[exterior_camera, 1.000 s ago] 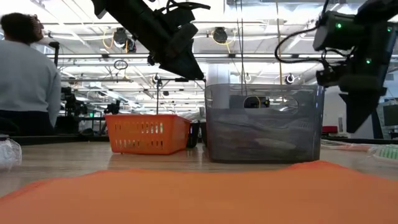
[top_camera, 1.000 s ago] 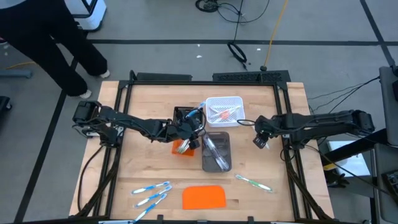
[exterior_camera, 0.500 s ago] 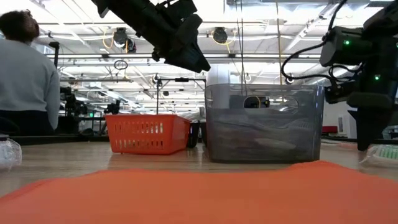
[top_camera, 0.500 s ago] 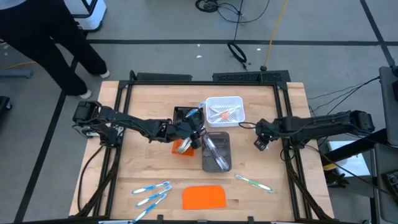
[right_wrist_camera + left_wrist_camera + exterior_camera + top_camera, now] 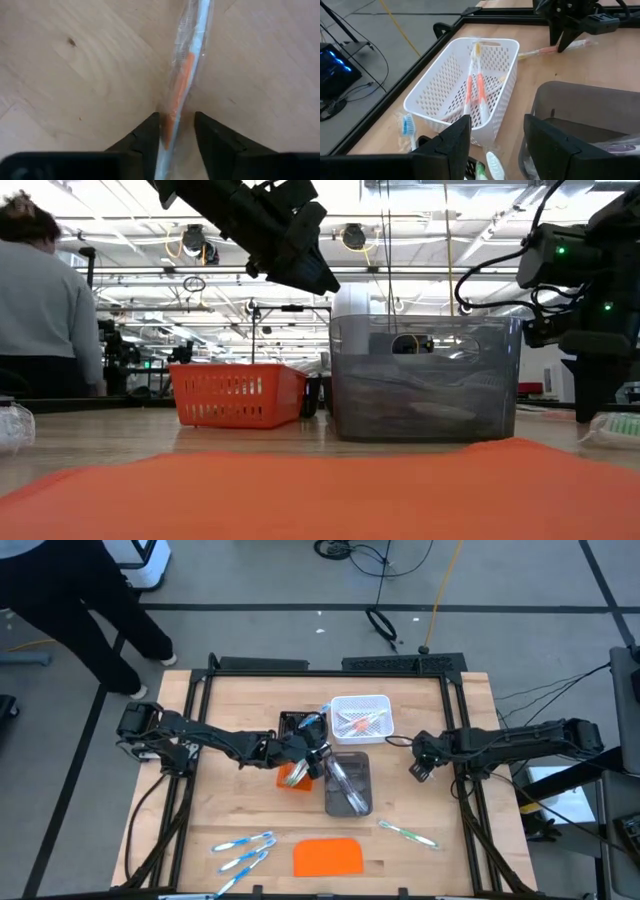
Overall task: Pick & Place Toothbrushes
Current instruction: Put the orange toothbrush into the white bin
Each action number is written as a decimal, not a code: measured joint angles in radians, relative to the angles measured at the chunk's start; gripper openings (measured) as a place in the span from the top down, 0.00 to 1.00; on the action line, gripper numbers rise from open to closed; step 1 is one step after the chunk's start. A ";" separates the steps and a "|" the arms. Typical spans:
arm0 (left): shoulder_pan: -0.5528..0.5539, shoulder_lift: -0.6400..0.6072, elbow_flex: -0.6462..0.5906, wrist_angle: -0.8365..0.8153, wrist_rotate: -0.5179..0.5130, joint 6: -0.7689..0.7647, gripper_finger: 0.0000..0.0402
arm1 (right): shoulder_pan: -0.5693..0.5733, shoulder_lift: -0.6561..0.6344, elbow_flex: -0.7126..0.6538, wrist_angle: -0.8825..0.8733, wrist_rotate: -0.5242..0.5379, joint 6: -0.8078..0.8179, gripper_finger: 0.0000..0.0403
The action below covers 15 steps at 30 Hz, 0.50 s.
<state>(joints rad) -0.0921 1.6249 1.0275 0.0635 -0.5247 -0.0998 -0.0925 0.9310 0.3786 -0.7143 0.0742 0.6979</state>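
Straddling wrapped orange toothbrush [image 5: 181,95]: right gripper [image 5: 174,131].

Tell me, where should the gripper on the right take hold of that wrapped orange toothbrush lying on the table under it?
Best around the orange handle, coming straight down from above. The orange toothbrush lies flat on the wooden table in a clear wrapper, thin and long, so only its two narrow sides offer a hold. The right gripper is already open with a finger on each side; closing across the handle there looks sensible.

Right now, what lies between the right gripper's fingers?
In the right wrist view, an orange wrapped toothbrush lies on the wooden table, its handle running into the gap of the right gripper. The fingers straddle it, still open.
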 joint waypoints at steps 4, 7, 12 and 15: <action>0.000 0.000 0.000 0.000 0.000 0.000 0.54 | 0.000 0.000 -0.001 -0.005 0.002 0.024 0.84; 0.000 0.000 0.000 0.000 0.000 0.000 0.54 | 0.000 0.000 -0.001 -0.001 -0.001 0.034 0.94; 0.000 0.000 0.000 0.000 0.000 -0.001 0.54 | 0.000 0.000 -0.001 0.003 -0.015 0.043 0.95; 0.000 0.000 0.000 0.000 0.000 -0.001 0.54 | 0.000 0.000 0.016 -0.015 -0.015 0.043 0.96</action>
<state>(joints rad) -0.0921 1.6249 1.0275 0.0639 -0.5243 -0.1009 -0.0925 0.9314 0.3947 -0.7297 0.0595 0.7406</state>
